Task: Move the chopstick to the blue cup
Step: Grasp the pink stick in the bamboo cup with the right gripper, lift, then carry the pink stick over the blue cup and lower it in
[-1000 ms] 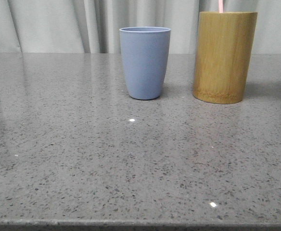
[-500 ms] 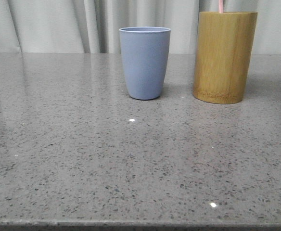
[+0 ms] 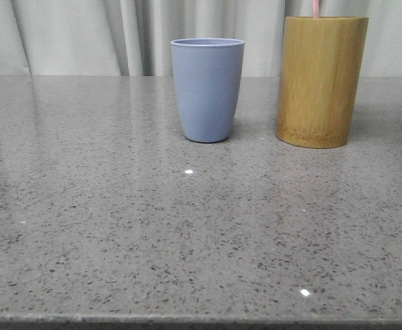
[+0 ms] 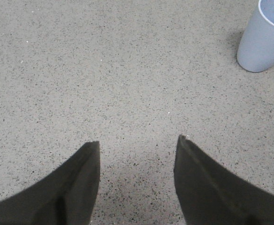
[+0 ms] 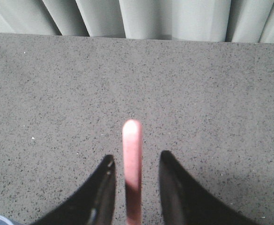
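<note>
Two containers are standing on the grey speckled surface (image 3: 118, 227): the bamboo holder (image 3: 321, 82) on the right and, just beside it but apart, the shorter blue cup (image 3: 207, 89). The chopstick (image 3: 316, 8) is standing in the bamboo holder, with its pale pink top poking above the rim.

Your right hand (image 5: 136, 161) is framing the chopstick between its two fingers, with a small gap on each side, so it is open and not yet gripping. Your left hand (image 4: 137, 145) is hovering open over bare surface, holding nothing, with the blue cup off to one side.

For this step, you are wanting the stick centred between the fingers before you are closing them. I think a firm, even pinch is best, then a straight lift, because a tilted pull is probably dragging the stick against the holder's rim or tipping the holder.
</note>
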Robot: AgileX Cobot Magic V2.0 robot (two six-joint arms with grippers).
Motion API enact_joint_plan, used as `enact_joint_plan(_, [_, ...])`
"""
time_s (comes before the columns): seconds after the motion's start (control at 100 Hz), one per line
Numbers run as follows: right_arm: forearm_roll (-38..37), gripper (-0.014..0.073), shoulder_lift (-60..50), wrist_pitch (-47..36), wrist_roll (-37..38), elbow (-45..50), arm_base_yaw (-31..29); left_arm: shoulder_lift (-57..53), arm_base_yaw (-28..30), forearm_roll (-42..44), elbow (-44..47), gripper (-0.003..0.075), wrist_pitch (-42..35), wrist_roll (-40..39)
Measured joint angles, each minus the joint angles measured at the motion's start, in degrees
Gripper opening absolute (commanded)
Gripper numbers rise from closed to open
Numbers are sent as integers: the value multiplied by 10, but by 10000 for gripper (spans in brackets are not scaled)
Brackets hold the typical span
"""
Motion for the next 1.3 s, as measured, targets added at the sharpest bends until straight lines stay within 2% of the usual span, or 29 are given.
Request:
enact_joint_plan(0.12, [0,27,1,-5,0,0,0,0,0,0,0,348,0,0])
enact_joint_plan(0.25, [0,-36,1,-6,0,0,0,0,0,0,0,348,0,0])
enact_joint_plan(0.63, [0,-41,-12,-5,-7,-4,0,0,0,0,0,348,0,0])
enact_joint_plan(0.94, [0,-41,-64,0,-31,-85,0,0,0,0,0,348,0,0])
enact_joint_plan(1.3, [0,-41,-69,14,-54,-161,66,0,0,0,0,348,0,0])
